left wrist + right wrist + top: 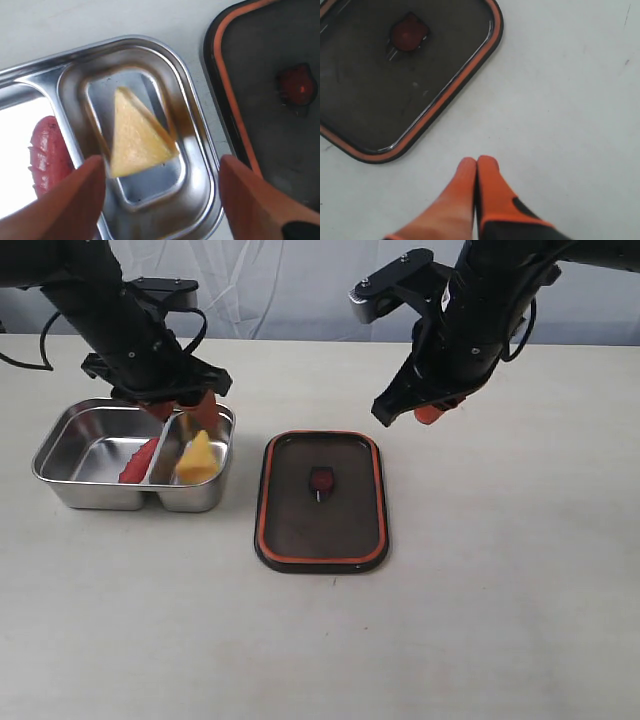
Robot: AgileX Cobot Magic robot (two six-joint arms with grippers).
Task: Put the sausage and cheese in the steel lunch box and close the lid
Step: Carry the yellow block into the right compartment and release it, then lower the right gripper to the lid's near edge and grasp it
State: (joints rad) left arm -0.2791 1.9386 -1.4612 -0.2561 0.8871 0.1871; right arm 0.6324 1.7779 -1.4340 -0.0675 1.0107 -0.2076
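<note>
Beige table (500, 620), left gripper (183, 408) spread above cheese (137, 137), right gripper (477, 162) pinched together

You have one box (100, 498), split into two compartments, just under the left gripper (183, 408). Count one cheese (198, 458) in the compartment directly below that gripper's tips, and one sausage (138, 461) in the compartment next to it. There is one lid (322, 530), lying lower than the right gripper (430, 413) and off to its side, and it carries one valve (321, 480). That makes two grippers, each with two orange fingers (70, 200).
</note>
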